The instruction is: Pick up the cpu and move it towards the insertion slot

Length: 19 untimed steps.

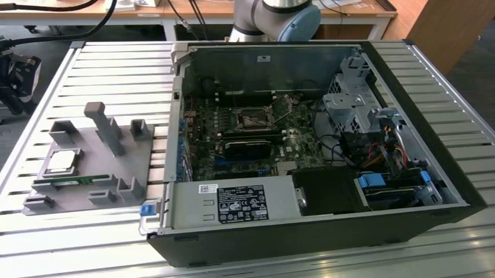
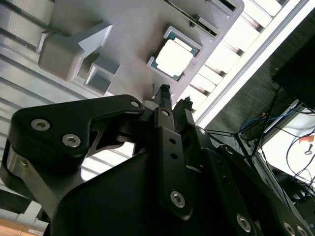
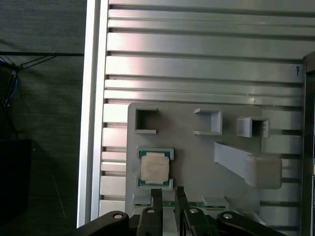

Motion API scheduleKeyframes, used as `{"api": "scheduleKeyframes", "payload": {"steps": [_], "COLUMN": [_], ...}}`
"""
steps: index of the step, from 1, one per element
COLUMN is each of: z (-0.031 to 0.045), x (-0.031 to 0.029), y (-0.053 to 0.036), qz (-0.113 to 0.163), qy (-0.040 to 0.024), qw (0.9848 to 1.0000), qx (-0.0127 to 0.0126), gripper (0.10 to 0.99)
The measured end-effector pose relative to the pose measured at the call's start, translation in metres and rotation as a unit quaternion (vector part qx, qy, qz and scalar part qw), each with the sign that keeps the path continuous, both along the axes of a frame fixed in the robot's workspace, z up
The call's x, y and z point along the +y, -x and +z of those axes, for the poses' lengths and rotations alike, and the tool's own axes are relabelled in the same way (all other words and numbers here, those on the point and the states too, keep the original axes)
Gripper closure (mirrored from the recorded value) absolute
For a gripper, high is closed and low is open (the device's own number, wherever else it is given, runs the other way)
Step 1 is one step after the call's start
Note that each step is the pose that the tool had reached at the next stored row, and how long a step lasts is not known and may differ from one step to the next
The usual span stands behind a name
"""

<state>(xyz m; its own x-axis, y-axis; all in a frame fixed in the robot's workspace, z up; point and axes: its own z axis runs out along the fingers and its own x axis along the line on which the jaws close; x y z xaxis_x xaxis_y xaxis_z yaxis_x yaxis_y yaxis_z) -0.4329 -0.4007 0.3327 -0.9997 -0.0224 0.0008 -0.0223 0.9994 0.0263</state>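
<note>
Robotics lab: slatted aluminium bench (image 1: 116,69), opened computer case (image 1: 309,246), cabled desks (image 1: 208,8) behind.

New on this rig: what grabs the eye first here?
The open black computer case dominates the exterior view's right, the small dark square insertion slot on its motherboard. At that view's left the silvery square cpu lies on a grey plastic tray; in both wrist views the black gripper hangs near it, empty.

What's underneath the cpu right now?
The cpu rests in a framed pocket of the grey holder plate, which lies on the slatted table. The pocket floor beneath the chip is covered.
</note>
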Motion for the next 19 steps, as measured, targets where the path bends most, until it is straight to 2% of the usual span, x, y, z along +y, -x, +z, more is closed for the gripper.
{"api": "scheduleKeyframes", "payload": {"steps": [19], "z": [-0.0072], "x": [0.0], "y": [0.0042], "qz": [0.0], "qy": [0.0], "qw": [1.0], "qx": [0.0], "gripper": [0.839]}}
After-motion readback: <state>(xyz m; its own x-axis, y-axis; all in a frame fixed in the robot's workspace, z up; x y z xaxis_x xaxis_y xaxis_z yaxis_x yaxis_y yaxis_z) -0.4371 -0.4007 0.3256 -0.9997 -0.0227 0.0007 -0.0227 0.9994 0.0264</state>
